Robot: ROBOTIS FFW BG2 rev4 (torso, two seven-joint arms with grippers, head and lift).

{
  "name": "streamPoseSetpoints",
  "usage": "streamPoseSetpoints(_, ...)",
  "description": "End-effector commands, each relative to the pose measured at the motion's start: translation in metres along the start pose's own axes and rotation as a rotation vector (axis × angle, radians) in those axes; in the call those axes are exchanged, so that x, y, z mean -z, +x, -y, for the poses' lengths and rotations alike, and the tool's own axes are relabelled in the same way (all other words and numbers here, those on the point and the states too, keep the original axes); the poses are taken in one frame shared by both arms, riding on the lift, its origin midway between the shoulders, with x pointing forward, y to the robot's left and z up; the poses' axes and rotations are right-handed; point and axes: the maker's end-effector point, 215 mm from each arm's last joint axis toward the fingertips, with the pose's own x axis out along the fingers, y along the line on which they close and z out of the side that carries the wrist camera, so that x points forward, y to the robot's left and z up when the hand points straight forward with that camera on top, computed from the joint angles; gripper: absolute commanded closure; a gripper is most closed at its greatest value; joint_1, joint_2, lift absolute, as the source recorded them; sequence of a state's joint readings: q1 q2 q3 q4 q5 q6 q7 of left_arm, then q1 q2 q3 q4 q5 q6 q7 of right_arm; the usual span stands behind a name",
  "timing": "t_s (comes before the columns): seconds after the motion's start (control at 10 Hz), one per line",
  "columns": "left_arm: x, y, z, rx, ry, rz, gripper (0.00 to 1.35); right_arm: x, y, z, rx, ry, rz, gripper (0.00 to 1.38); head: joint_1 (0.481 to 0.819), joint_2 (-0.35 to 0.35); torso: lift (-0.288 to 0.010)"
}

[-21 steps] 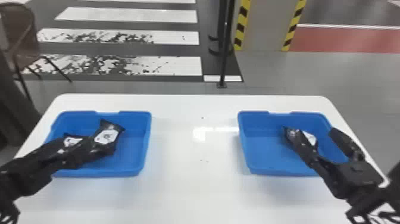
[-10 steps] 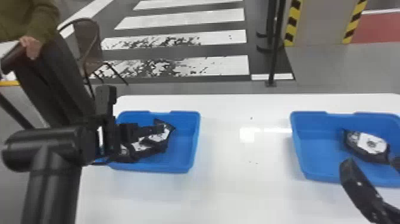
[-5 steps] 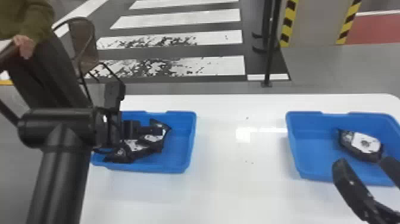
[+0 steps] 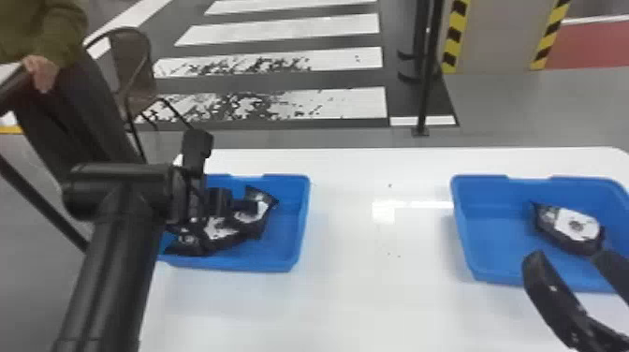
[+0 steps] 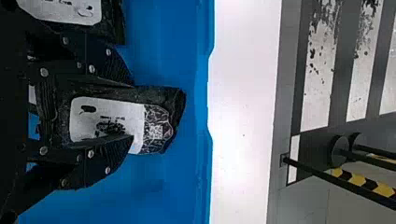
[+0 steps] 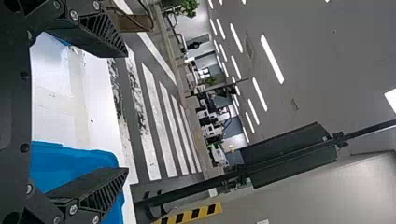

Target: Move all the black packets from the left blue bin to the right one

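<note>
In the head view my left gripper [image 4: 248, 206] is down inside the left blue bin [image 4: 303, 220]. The left wrist view has the left gripper [image 5: 133, 110] closing on a black packet [image 5: 161, 119], a finger along each side of its white label. Another black packet [image 4: 196, 243] lies beside it, partly covered by the arm; in the left wrist view a packet [image 5: 74, 13] sits next to one finger. One black packet [image 4: 573, 227] rests in the right blue bin [image 4: 461, 229]. My right gripper [image 4: 566, 260] stands open over that bin's near side; the right wrist view has the right gripper [image 6: 126, 112] with nothing between its fingers.
Both bins stand on a white table [image 4: 383, 290], with a wide stretch of tabletop between them. Beyond the table are a dark post [image 4: 426, 70] and a chair [image 4: 133, 65].
The head view has swung left. My left gripper has come to the packets in the left bin, and the packet at its fingers has shifted slightly. The right gripper now stands nearer the right bin's front side.
</note>
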State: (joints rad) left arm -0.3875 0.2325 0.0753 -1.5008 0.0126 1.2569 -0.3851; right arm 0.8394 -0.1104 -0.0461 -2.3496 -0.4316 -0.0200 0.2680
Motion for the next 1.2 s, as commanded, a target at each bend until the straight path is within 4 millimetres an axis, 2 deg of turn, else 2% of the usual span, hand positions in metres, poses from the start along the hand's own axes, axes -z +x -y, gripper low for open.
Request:
streamPoseSetpoints(0.0, -0.006, 0.001, -0.003, -0.017, 0.026, 0.019, 0.86, 0.003, -0.001, 0.001, 0.002, 0.013, -0.003, 0.16, 0.695, 0.156, -0.14)
streamPoseSetpoints(0.1, -0.007, 0.001, -0.009, -0.035, 0.03, 0.031, 1.25, 0.004, -0.002, 0.002, 0.004, 0.022, -0.006, 0.16, 0.695, 0.153, -0.14)
streamPoseSetpoints(0.2, 0.001, 0.004, -0.011, -0.025, 0.016, 0.036, 1.25, 0.005, -0.003, 0.002, 0.004, 0.029, -0.006, 0.16, 0.695, 0.157, -0.14)
streamPoseSetpoints(0.3, -0.002, 0.003, -0.005, 0.01, 0.013, 0.065, 1.21, 0.003, -0.003, 0.001, 0.002, 0.03, -0.005, 0.16, 0.695, 0.162, -0.14)
streamPoseSetpoints(0.5, -0.004, -0.023, -0.001, 0.05, 0.0, 0.145, 1.21, -0.001, -0.002, -0.001, -0.001, 0.032, 0.003, 0.16, 0.695, 0.158, -0.14)
streamPoseSetpoints(0.6, -0.004, -0.034, 0.009, 0.099, -0.006, 0.182, 1.21, -0.001, -0.002, -0.001, -0.002, 0.031, 0.002, 0.16, 0.695, 0.16, -0.14)
streamPoseSetpoints(0.8, -0.015, -0.07, 0.031, 0.162, 0.019, 0.286, 1.21, -0.001, 0.002, -0.01, -0.023, 0.061, 0.011, 0.16, 0.695, 0.148, -0.14)
streamPoseSetpoints(1.1, -0.005, -0.075, 0.05, 0.227, 0.023, 0.291, 1.21, 0.007, 0.005, -0.02, -0.047, 0.102, -0.002, 0.16, 0.695, 0.149, -0.14)
